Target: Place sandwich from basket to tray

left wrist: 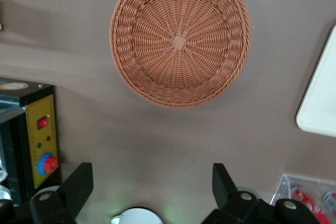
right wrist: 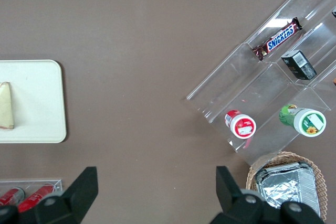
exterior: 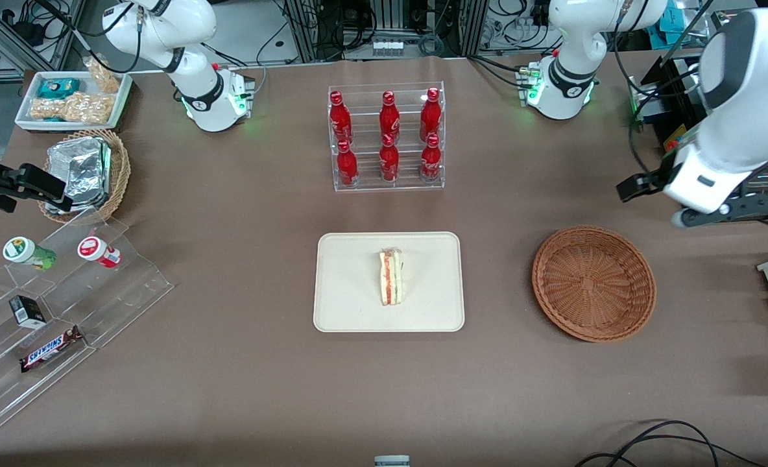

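Sandwich (exterior: 392,277) lies on tray (exterior: 389,282); basket (exterior: 593,283) empty; claw (left wrist: 152,187) spread wide above table, fingertips in view

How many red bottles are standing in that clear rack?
6: three red bottles on the rack's upper step, three on the lower. The gripper, open, hangs above the table beside the empty basket.

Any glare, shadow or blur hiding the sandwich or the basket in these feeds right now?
Front view: even light, the sandwich sharp on the tray, the basket showing only weave. Left wrist view: the open gripper hangs above bare table, a soft shadow under the basket's rim. Right wrist view: slight glare on the acrylic rack.
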